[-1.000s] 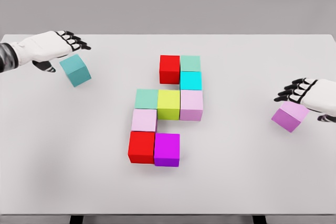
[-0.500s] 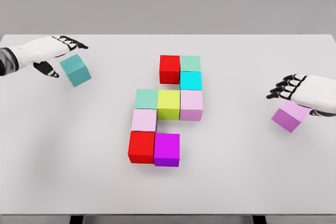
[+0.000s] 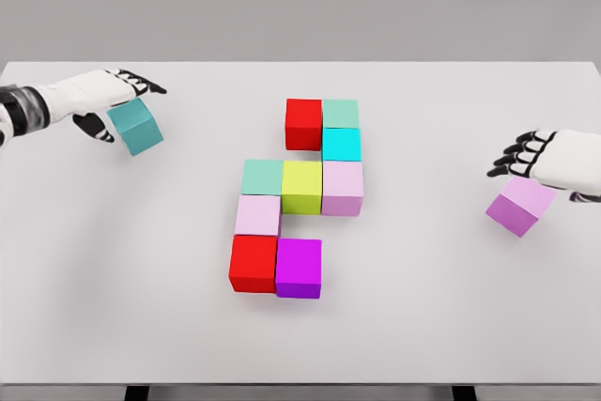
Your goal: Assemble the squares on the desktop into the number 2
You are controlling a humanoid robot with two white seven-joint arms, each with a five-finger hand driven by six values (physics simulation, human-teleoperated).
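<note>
Both hands shifting slightly since a second ago: right hand [image 3: 545,161] drawing back toward the right edge, left hand [image 3: 99,96] settling over its cube.

Nearest, the block figure [image 3: 296,196] is sitting mid-table with its bottom row lacking a right-end piece. Right hand is hovering with fingers curled loosely, holding nothing; purple cube [image 3: 521,207] is lying just below and in front of its fingertips. Farther back, left fingers are extending over the teal cube [image 3: 136,126]; whether they are gripping it, cannot tell.

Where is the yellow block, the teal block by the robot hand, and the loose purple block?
yellow block [image 3: 301,186], head view, top face.
teal block [image 3: 136,127], head view, front face.
purple block [image 3: 519,207], head view, middle.
</note>
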